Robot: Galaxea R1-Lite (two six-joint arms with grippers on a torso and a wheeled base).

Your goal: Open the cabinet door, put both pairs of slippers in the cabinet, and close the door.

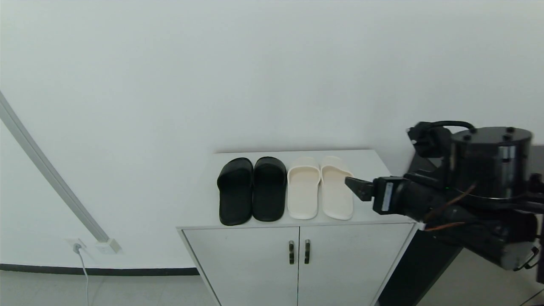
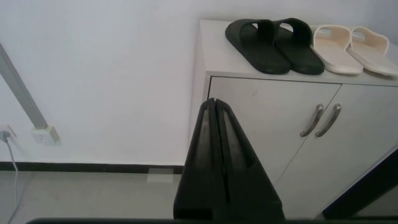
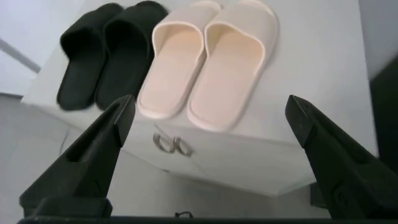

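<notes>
Nothing done yet: shut doors [image 1: 246, 263], black slippers [image 1: 251, 190] and cream slippers [image 1: 319, 187] at cabinet top's [image 1: 374, 165] front edge. Right gripper [image 3: 210, 102] wide open, empty; left gripper [image 2: 215, 102] closed, empty.

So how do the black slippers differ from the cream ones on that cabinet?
The black slippers are dark and lie above the left door; the cream slippers are pale, above the right door. The open right pincer is close beside the cream slippers, away from the black slippers. Both pairs rest on the cabinet top, toes toward the wall.
</notes>
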